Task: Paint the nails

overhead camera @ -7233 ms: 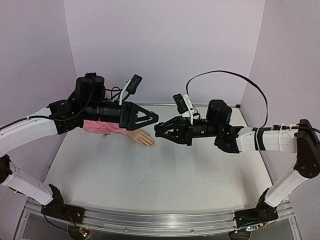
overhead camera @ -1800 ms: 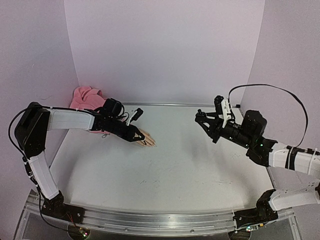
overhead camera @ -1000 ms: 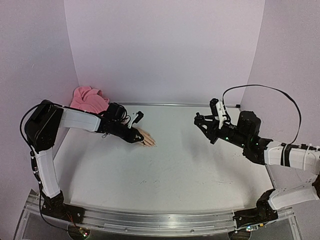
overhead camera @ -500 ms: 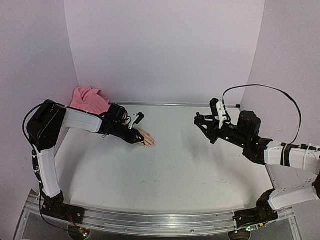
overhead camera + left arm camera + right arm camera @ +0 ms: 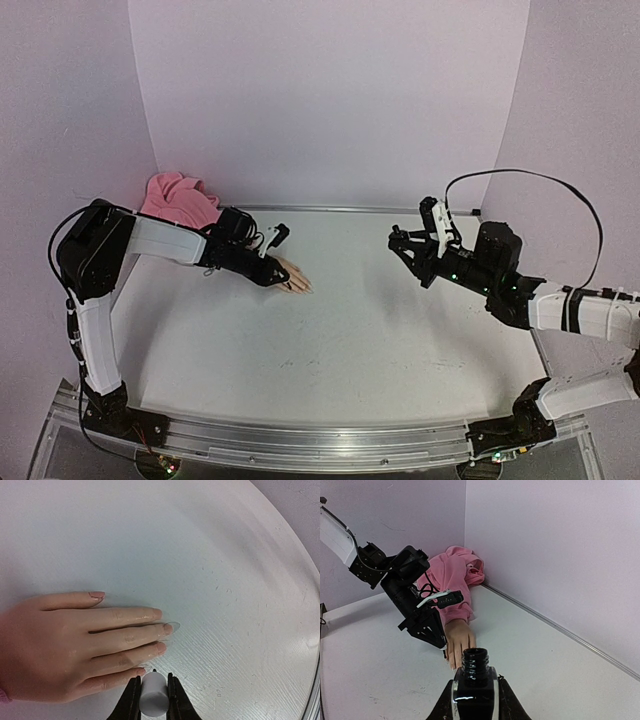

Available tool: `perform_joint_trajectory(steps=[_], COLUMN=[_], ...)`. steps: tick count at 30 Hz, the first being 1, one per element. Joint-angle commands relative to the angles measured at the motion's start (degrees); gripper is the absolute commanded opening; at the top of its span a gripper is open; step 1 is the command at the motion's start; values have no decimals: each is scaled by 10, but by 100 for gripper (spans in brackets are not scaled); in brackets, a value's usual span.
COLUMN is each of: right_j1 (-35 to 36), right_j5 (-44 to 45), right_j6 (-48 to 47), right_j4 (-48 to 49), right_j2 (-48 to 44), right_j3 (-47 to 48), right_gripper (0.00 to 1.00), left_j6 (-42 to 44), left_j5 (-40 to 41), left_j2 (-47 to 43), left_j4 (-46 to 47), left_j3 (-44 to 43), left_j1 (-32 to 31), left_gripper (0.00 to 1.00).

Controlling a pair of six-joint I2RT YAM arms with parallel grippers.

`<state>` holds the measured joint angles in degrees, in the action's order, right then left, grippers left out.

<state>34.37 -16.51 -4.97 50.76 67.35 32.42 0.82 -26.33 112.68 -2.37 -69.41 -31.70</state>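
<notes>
The beige mannequin hand (image 5: pixel 65 640) lies flat at the left of the left wrist view, fingers pointing right. Its nails (image 5: pixel 168 628) look pale pink; none looks dark. My left gripper (image 5: pixel 153 677) is shut on a white cylindrical brush cap (image 5: pixel 152 697), and a small dark tip pokes out just beside the little finger's end (image 5: pixel 140 671). In the top view this left gripper (image 5: pixel 271 277) sits low at the hand (image 5: pixel 294 279). My right gripper (image 5: pixel 475 690) is shut on an open black polish bottle (image 5: pixel 475 666), held upright off to the right (image 5: pixel 400 246), well apart from the hand.
A bunched pink sleeve (image 5: pixel 180 197) runs from the hand's wrist to the back left corner. Lilac walls close in the table (image 5: pixel 350 330) at the back and both sides. A black cable loops above the right arm (image 5: pixel 520 180).
Since the earliest frame both arms have dropped and drawn apart, the left gripper coming down to the fingertips. Over the last second nothing has visibly moved.
</notes>
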Motion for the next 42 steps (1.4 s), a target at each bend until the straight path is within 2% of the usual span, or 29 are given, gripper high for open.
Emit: perform_joint_trajectory(steps=[1,42], right_j1=[-4,-5], right_j5=[-9,-16], right_j6=[-4,-1], right_j4=[38,39], right_j2=[1,6], right_j3=[15,14], right_gripper=[0,0], left_j6=[14,20], left_j5=[2,4], left_j2=[1,11], left_j4=[20,20], left_j3=[-24,-23], left_j1=[2,3], left_gripper=[0,0])
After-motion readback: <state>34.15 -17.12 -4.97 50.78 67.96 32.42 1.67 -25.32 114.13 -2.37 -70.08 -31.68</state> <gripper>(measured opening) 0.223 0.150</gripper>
